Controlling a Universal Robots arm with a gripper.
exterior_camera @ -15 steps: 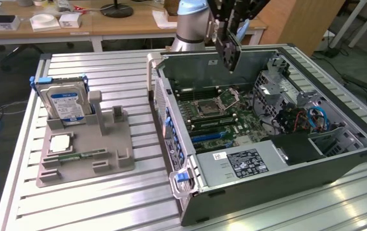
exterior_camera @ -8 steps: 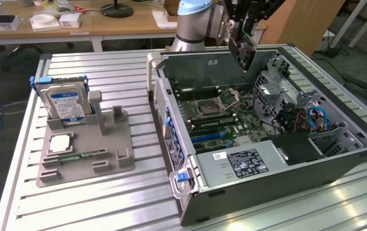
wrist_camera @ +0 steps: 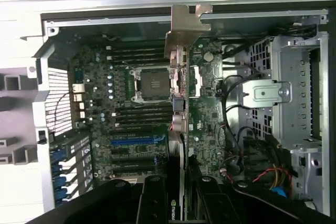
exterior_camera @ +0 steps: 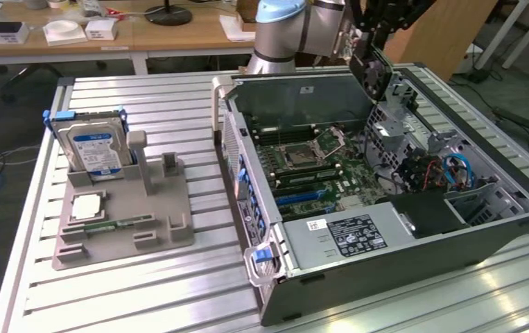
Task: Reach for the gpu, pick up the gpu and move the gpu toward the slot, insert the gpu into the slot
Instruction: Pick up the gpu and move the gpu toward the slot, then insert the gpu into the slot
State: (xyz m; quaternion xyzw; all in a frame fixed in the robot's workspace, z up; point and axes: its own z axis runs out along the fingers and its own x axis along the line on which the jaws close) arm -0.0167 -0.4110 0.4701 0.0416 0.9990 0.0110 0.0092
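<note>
"While the graphics card (exterior_camera: 374,68) is off the board, where exactly does it sit?"

"It hangs on edge above the far side of the open computer case (exterior_camera: 412,257), clear of the motherboard (exterior_camera: 324,166). Its metal bracket is the end farthest from the gripper (wrist_camera: 177,203). The long blue slot (wrist_camera: 134,141) lies bare on the board, apart from the card."

"And the tool?"

"Partly closed, pinching the card. In the wrist view the two dark fingers (wrist_camera: 152,203) press on either side of the card's near end."

"What is around the case?"

"It lies on its side on a slatted metal table (exterior_camera: 153,291). Well apart, toward the exterior view's left, a grey holder (exterior_camera: 153,229) carries an upright hard drive (exterior_camera: 96,149), a flat processor chip (exterior_camera: 89,206) and a small memory stick (exterior_camera: 120,224)."

"And the room?"

"Wooden desks (exterior_camera: 190,35) with small boxes stand behind the robot arm (exterior_camera: 292,28), and cables trail on the floor."
</note>
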